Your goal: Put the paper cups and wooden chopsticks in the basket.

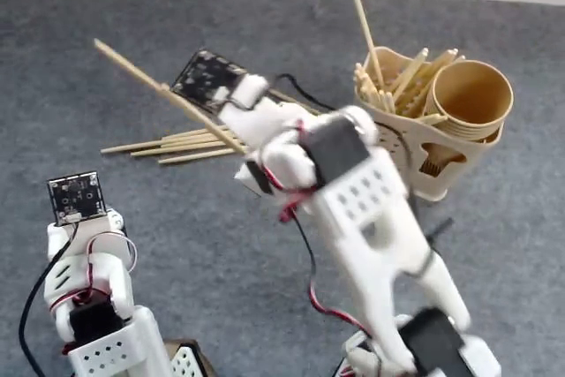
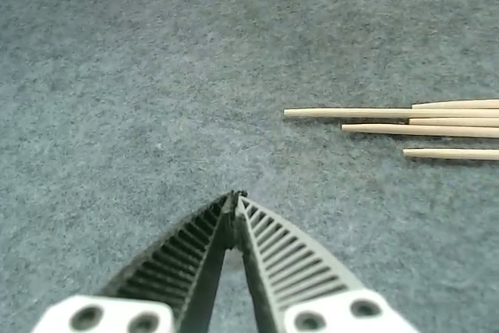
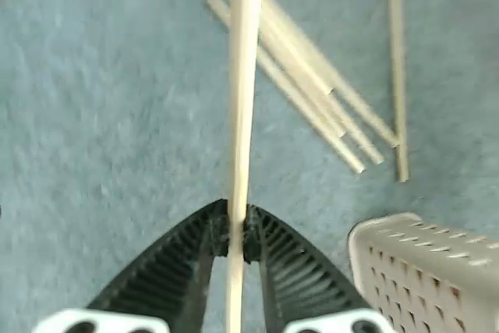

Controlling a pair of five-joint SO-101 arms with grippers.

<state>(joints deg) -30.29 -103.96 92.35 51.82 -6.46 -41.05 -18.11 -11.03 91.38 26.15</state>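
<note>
clenching the right tool (image 3: 236, 235) on one held chopstick (image 3: 243, 76), the black ribbed fingers (image 3: 179, 271) pressing it from both sides partway along its length; showing, from the right wrist, this stick running straight out from between the fingers and crossing over a loose bundle (image 3: 312, 91) of wooden chopsticks on the grey tabletop (image 1: 221, 262); showing also one stick lying a little apart from that bundle at a different angle, and a corner of the basket (image 1: 415, 161) with its perforated wall just beside the tool;

presenting, in the high view, the held chopstick slanting outward, away from the basket, its free end pointing to the far left of the tabletop; displaying the loose bundle as several sticks lying flat and roughly parallel, partly hidden beneath the right arm;

hanging the left tool (image 2: 236, 199) over bare tabletop on the near left, clenched on nothing, the two fingers meeting at their tips; facing the blunt ends of the loose bundle, well apart from them;

showing the basket at the far right of the tabletop, loaded with a nested stack of paper cups (image 1: 472, 99), mouth tilted toward the camera, and beside it a cluster of upright chopsticks (image 1: 397, 86), one rising well above the others.
</note>
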